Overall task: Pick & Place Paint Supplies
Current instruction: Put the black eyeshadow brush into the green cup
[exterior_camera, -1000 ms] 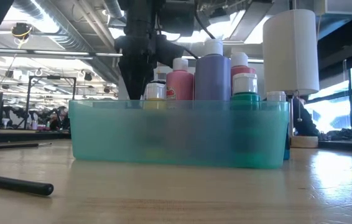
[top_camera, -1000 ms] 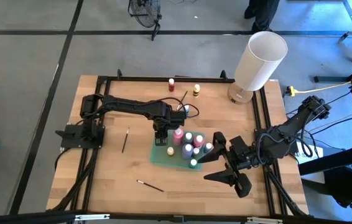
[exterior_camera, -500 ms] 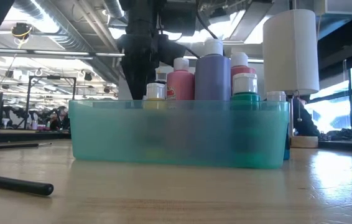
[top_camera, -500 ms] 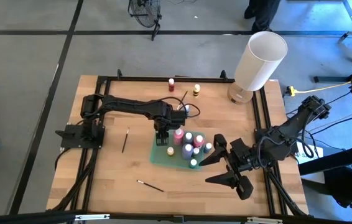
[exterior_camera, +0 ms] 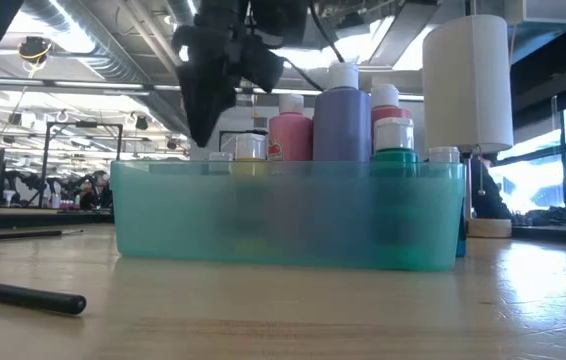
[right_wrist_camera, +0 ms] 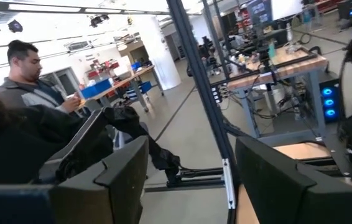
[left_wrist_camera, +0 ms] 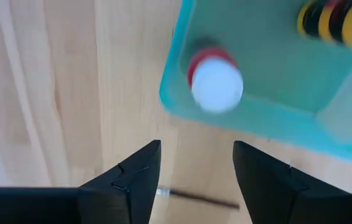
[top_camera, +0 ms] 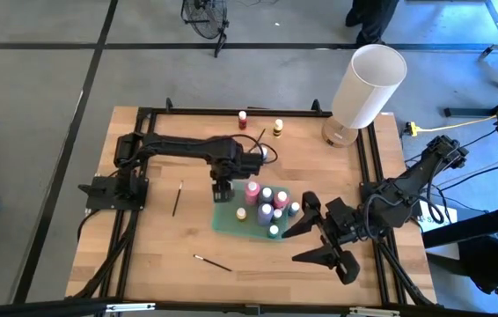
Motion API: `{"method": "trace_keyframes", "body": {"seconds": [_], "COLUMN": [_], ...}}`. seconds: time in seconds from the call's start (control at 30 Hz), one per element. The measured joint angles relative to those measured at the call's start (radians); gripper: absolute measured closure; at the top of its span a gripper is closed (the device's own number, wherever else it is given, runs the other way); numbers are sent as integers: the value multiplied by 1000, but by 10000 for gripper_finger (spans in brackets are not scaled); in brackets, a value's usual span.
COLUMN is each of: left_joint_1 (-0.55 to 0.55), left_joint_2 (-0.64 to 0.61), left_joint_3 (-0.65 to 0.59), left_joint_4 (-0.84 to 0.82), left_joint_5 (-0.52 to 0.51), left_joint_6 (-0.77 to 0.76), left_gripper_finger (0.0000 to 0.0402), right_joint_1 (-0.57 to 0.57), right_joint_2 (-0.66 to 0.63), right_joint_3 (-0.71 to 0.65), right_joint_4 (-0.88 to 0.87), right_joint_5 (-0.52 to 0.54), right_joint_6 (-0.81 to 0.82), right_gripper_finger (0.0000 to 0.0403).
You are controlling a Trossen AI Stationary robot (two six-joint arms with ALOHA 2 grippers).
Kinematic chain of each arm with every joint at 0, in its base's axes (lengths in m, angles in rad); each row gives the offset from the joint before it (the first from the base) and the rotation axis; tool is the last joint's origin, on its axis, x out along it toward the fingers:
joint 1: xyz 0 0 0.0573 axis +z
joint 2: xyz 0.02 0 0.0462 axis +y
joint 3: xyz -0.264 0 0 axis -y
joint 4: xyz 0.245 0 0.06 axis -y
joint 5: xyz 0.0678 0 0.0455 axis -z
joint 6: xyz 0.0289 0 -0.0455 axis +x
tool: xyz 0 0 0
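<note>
The left hand (top_camera: 221, 188) hangs over the far left corner of the teal tray (top_camera: 228, 221) in the middle of the desk (top_camera: 152, 246). Its fingers are spread and grip nothing. In the left wrist view a red bottle with a white cap (left_wrist_camera: 216, 81) stands inside that corner of the tray, just beyond the open fingers (left_wrist_camera: 132, 174). This looks like the moment right after a drop, with the bottle set down and let go.

The tray already holds a cluster of paint bottles (top_camera: 267, 208), pink, purple, green and others, standing upright close together. Outside it, on the far side of the desk, a red bottle (top_camera: 242, 118) and a yellow bottle (top_camera: 278, 128) stand near the edge, and another bottle (top_camera: 264, 155) shows just beside the left arm. Two brushes lie flat on the bare wood, one brush (top_camera: 177, 199) left of the tray and a second brush (top_camera: 213, 262) nearer the front.

The right hand (top_camera: 319, 236) waits at the right of the tray, fingers spread and empty.

The next move probably calls for lifting the left hand clear of the tray wall, then reaching toward one of the far bottles and closing on it squarely.
</note>
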Motion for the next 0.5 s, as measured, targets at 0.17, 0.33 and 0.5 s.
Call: {"method": "trace_keyframes", "body": {"seconds": [0.17, 0.33, 0.5], "left_joint_1": [0, -11, -33], "left_joint_2": [-2, -3, -31], "left_joint_3": [31, 54, 54], "left_joint_4": [-63, -122, -144], "left_joint_5": [-1, -21, -55], "left_joint_6": [-12, -18, -20], "left_gripper_finger": [206, 206, 206], "right_joint_1": [0, 0, 0], "right_joint_2": [0, 0, 0], "right_joint_3": [0, 0, 0], "right_joint_4": [0, 0, -1], "right_joint_5": [-13, -13, -13], "right_joint_6": [-20, -26, -9], "right_gripper_finger": [158, 158, 158]}}
